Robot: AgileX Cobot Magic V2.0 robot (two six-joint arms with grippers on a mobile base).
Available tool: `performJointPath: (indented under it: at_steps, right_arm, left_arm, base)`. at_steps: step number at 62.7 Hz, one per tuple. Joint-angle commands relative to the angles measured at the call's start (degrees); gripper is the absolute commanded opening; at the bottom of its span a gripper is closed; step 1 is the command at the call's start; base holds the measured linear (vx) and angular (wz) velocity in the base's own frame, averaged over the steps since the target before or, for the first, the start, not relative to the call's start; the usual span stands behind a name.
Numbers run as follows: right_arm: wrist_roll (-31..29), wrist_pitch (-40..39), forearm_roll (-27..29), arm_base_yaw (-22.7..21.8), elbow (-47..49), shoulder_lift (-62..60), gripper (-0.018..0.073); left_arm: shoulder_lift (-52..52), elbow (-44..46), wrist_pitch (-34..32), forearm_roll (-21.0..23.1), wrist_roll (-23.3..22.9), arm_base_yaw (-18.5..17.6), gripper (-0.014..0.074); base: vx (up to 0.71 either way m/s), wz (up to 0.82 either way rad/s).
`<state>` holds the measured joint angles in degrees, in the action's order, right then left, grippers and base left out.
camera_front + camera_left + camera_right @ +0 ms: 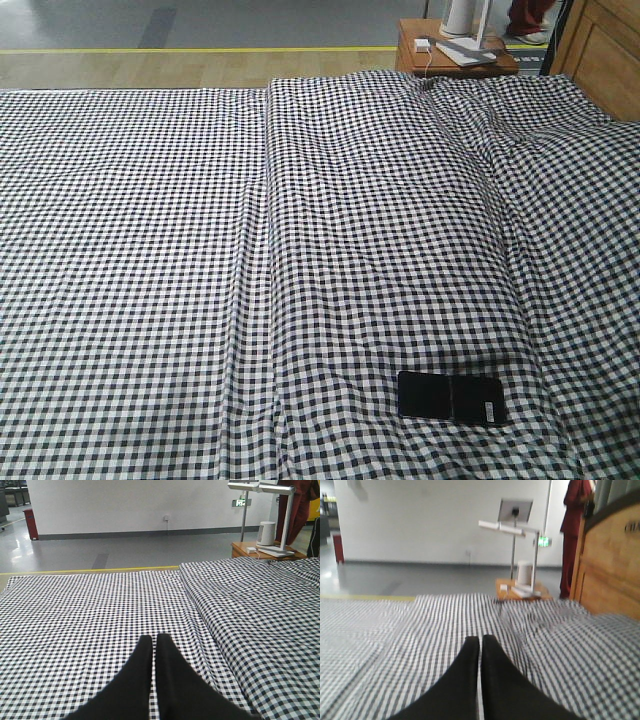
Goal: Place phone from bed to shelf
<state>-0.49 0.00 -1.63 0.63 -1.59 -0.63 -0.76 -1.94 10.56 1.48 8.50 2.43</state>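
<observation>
Hovering over the bed (150, 250) with both hands closed, holding nothing.

My left gripper (154, 639) has its two black fingers pressed together and empty, low above the checked cloth and just left of a long fold. My right gripper (480, 641) is the same, with fingers touching and nothing between them, pointing toward the far right corner. The phone (451, 397) lies flat on the near right part of the bed, its white sticker toward its right end; it shows in neither wrist view. Past the far right edge of the bed stands a small brown side table (455, 62), and just right of it is pale wooden furniture (605, 55).
</observation>
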Motion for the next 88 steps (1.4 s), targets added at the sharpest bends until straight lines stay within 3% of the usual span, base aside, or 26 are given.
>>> performJointPath:
  at_steps: [1,11,31,50,67,77,88]
  right_arm:
    - [-0.45,-11.4,0.15,-0.22,-0.07,-0.68,-0.0006]
    - [-0.48,-21.89,0.15,-0.22,0.5,-0.68,-0.0006]
    - [-1.79,-17.33,0.15,-0.22,14.25,0.8,-0.0006]
    - [-1.55,-5.59,0.15,-0.22,33.44,14.29,-0.0006]
    - [-1.25,14.6,0.15,-0.22,49.8,28.82,-0.0004]
    - [-1.25,22.82,0.15,-0.22,54.09,35.8,0.0013]
    - [-1.25,30.16,0.38,-0.22,54.56,42.65,0.01]
  left_arm:
    - [-0.77,1.22,-4.15,0.52,-0.33,-0.2,0.0001]
    - [-0.77,1.22,-4.15,0.52,-0.33,-0.2,0.0001]
    - [-0.77,1.22,-4.15,0.52,-0.33,-0.2,0.0001]
    - [-0.77,1.22,-4.15,0.52,-0.33,-0.2,0.0001]
    - [-0.77,1.22,-4.15,0.52,-0.33,-0.2,0.0001]
    - [-0.77,1.22,-4.15,0.52,-0.33,-0.2,0.0001]
    - [-0.77,1.22,-4.15,0.52,-0.33,-0.2,0.0001]
  base:
    - [0.0,0.0]
    - [0.0,0.0]
    - [0.0,0.0]
    - [0.0,0.0]
    - [0.0,0.0]
    - [0.0,0.0]
    - [0.0,0.0]
